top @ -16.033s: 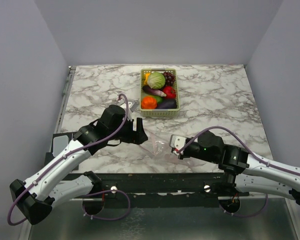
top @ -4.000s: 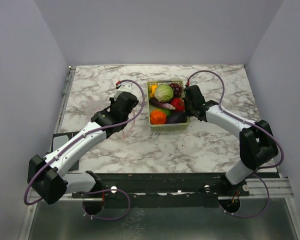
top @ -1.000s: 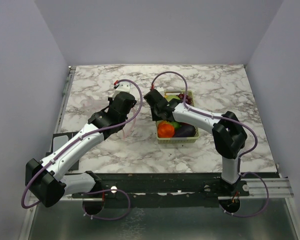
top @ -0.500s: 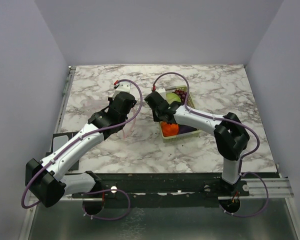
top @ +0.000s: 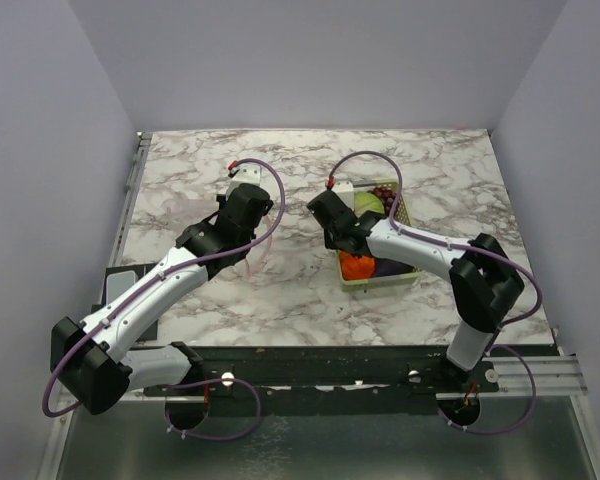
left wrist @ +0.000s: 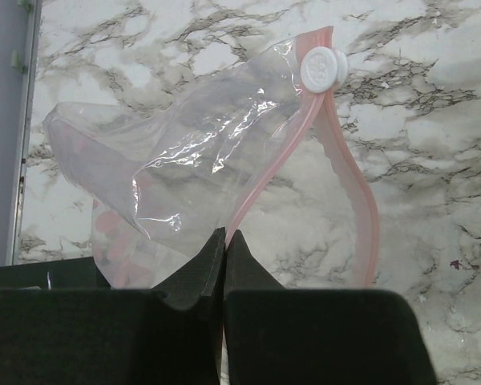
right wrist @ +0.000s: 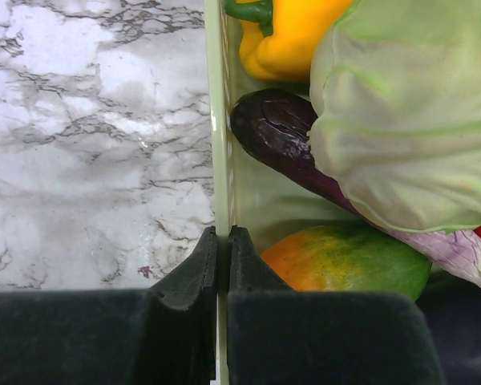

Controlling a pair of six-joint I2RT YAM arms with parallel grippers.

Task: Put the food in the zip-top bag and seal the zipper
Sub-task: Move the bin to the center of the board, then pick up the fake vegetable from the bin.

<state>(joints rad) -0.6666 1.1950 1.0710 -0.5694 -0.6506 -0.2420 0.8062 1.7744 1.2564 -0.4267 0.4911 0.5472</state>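
Left wrist view: the left gripper (left wrist: 224, 241) is clamped shut on the mouth edge of the clear bag (left wrist: 184, 152), which hangs crumpled above the marble table (left wrist: 433, 160). The pink zipper (left wrist: 341, 172) gapes in a long loop with its white slider (left wrist: 323, 68) at the far end, so the mouth stands unsealed. Nothing solid shows inside the bag.

Right wrist view: the right gripper (right wrist: 222, 238) pinches the side wall of the basket (right wrist: 217, 120), one finger inside and one outside. The food (right wrist: 385, 176) lies in the basket: a yellow pepper (right wrist: 284, 40), an eggplant (right wrist: 276, 128), a cabbage (right wrist: 401, 96) and a green-orange fruit (right wrist: 345, 258).

Top view: the basket sits right of centre at the right arm's tip, and the bag is barely visible under the left arm's tip, apart from it.

I judge the task barely begun. The bag is held and open, but no piece is bagged. All the loading and the sealing remain.
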